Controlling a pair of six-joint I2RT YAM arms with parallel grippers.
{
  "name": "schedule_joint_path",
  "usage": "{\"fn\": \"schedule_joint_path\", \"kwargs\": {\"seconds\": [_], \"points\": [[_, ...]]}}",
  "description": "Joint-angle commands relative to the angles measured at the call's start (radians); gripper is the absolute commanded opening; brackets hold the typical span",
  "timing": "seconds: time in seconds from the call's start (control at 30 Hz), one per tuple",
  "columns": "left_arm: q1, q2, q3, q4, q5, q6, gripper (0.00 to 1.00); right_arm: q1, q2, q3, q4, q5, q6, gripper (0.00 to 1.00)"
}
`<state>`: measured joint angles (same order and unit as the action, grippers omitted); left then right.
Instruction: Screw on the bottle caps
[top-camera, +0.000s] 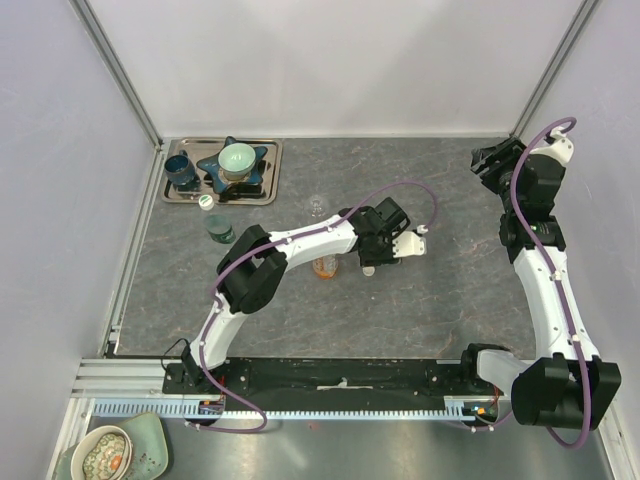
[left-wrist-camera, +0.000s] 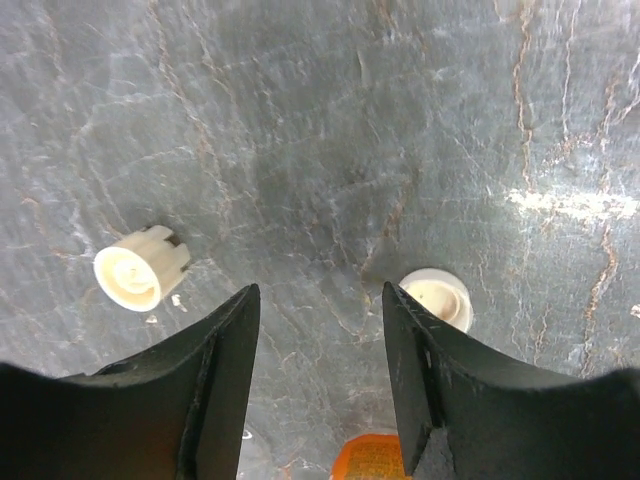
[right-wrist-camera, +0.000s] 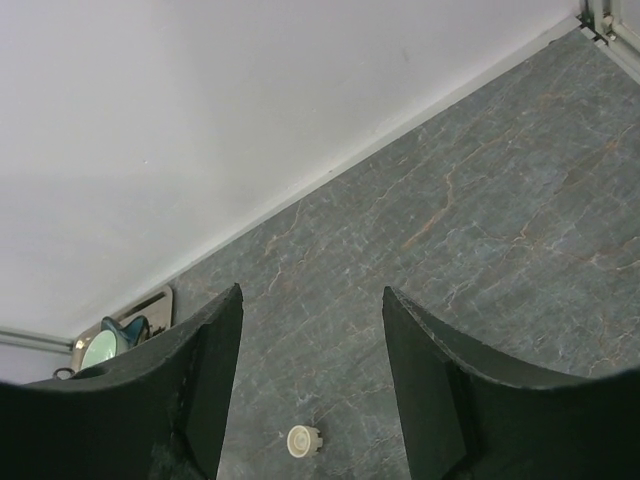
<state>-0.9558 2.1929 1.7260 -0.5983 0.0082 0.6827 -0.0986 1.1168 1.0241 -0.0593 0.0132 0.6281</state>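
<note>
Hovering over the table (left-wrist-camera: 330, 130), my left gripper (left-wrist-camera: 320, 292) points down, jaws parted and empty; a white cap (left-wrist-camera: 437, 297) sits flat just outside one finger, a ribbed cream cap (left-wrist-camera: 140, 268) lies tipped further off the other way, the orange bottle (left-wrist-camera: 372, 458) just behind. My left arm (top-camera: 300, 245), stretched to mid-table, is nearer; my right gripper (right-wrist-camera: 312, 295) hangs open, empty, well apart.

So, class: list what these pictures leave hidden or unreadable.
Orange bottle: top view, left arm covers part; left wrist view, frame edge cuts it.
Right-hand cap: left wrist view, left claw's finger overlaps it.
Small clear bottle: top view, too small to tell whether capped.
Tray: right wrist view, right claw's finger hides most.
</note>
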Motion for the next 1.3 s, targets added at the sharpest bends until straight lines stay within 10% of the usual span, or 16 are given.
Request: {"fn": "schedule_joint_path", "kwargs": {"seconds": [0.0,1.27], "points": [[0.002,-0.035,0.110,-0.037,0.035,0.021,0.59,-0.004,-0.006,0.031,0.052,-0.047,0.019,0.66],[0.009,0.033,0.089,-0.121,0.081,0.031,0.59,-0.001,-0.040,-0.010,0.111,-0.099,0.036,0.66]]}}
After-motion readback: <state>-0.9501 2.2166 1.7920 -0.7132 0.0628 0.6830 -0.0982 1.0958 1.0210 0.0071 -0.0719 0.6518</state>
